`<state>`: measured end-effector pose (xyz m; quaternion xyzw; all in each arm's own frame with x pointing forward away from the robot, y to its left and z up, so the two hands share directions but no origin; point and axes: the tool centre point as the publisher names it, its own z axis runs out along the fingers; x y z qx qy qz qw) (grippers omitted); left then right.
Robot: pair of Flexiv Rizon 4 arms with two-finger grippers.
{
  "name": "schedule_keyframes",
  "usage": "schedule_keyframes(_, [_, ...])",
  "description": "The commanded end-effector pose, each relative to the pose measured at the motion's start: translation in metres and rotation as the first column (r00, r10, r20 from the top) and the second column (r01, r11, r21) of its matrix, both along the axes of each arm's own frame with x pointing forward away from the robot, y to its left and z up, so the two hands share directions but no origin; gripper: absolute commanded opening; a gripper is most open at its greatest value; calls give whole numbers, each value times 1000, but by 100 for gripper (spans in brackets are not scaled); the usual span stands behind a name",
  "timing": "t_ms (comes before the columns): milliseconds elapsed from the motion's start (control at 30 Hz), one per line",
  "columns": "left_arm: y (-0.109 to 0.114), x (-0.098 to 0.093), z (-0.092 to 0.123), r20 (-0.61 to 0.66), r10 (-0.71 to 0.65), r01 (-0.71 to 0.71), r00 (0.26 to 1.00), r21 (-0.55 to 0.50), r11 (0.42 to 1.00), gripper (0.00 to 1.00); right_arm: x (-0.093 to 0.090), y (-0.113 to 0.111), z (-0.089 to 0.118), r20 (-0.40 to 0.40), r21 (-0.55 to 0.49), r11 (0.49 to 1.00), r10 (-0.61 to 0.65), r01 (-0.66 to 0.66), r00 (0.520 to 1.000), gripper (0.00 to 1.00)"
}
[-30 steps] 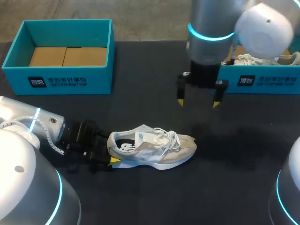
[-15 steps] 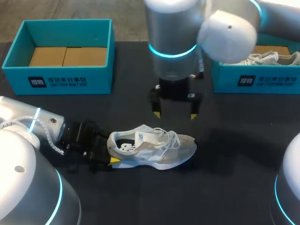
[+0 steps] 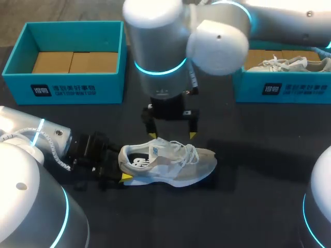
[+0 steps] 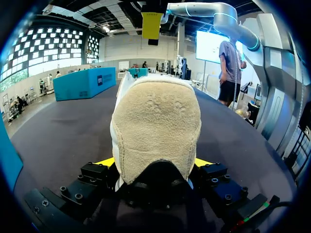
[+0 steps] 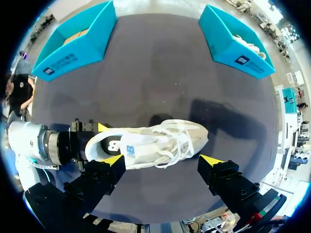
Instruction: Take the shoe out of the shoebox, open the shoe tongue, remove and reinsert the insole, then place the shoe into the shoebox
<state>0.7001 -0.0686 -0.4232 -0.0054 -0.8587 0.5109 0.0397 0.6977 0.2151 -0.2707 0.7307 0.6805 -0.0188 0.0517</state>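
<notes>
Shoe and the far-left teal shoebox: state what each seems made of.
Shoe: heel looks like beige suede, matte with a napped grain; laces look woven fabric. Shoebox: likely cardboard, matte teal walls, plain brown board on its floor.

The head camera sits high behind the robot and looks down on the whole table, far enough back to take in both boxes and the shoe. The left wrist camera lies low, just over the tabletop. It faces along the shoe from its heel, so near that the heel fills the middle of its view. The right wrist camera hangs above the shoe and looks almost straight down on it.

All three views share the shoe. The head and right wrist views also share the boxes and the left gripper. A yellow tip high in the left wrist view probably belongs to the right gripper.
</notes>
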Motion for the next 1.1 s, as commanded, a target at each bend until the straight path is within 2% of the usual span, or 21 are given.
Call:
schedule_keyframes(33, [-3,1,-3,0,-1,1,1000,4,1000,0,-11,26,-13,10,-128,991,-47,48,999,100])
schedule_keyframes(333, [-3,1,-3,0,-1,1,1000,4,1000,0,-11,34,-31,-9,-181,982,-61,59,998,100])
schedule_keyframes(733, [-3,1,-3,0,-1,1,1000,4,1000,0,-18,47,-34,12,-313,945,-96,95,995,100])
schedule_keyframes(1100, [-3,1,-3,0,-1,1,1000,4,1000,0,-11,39,-47,21,-357,919,-169,165,985,100])
